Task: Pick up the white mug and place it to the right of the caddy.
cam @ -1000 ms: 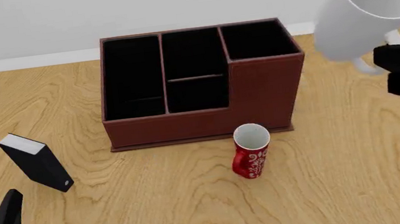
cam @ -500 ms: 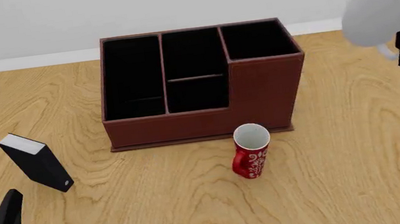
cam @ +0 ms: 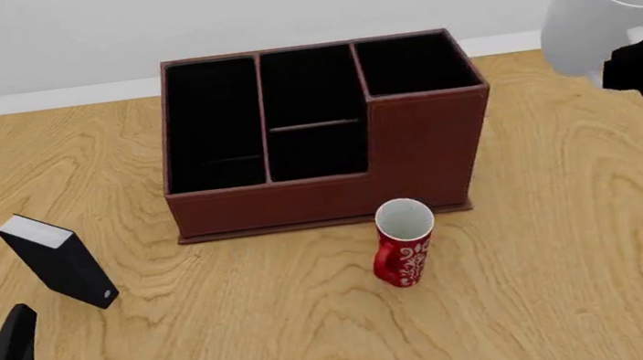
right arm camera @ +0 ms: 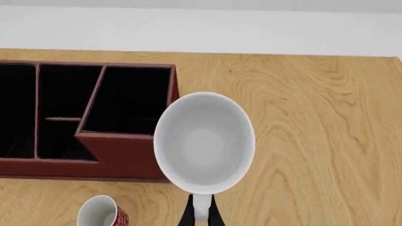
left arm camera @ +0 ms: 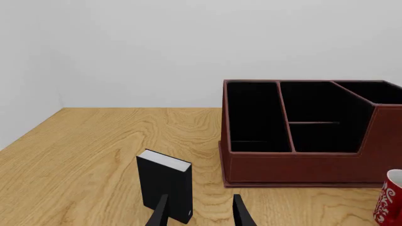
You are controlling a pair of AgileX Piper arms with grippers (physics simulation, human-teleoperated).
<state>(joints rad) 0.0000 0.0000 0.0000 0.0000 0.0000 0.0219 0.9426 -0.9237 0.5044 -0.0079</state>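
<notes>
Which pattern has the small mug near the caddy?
Red mug: white floral pattern, clearest in the front view.

White mug [cam: 609,2] glossy smooth ceramic, handle pinched between right gripper [right arm camera: 199,213] matt black fingers. Caddy [cam: 322,134] matt reddish-brown, leather-like outside, flat black lining inside. Table [cam: 577,259] light wood, strong grain, low sheen. Red mug [cam: 403,244] glossy, white floral print. Black box [cam: 59,260] matt, white top, just ahead of left gripper [left arm camera: 199,212] tips.

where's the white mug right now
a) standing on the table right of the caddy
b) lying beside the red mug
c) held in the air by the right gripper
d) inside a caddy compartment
c: the white mug hangs tilted above the table to the right of the caddy, with the right gripper fingers pinching its handle.
</notes>
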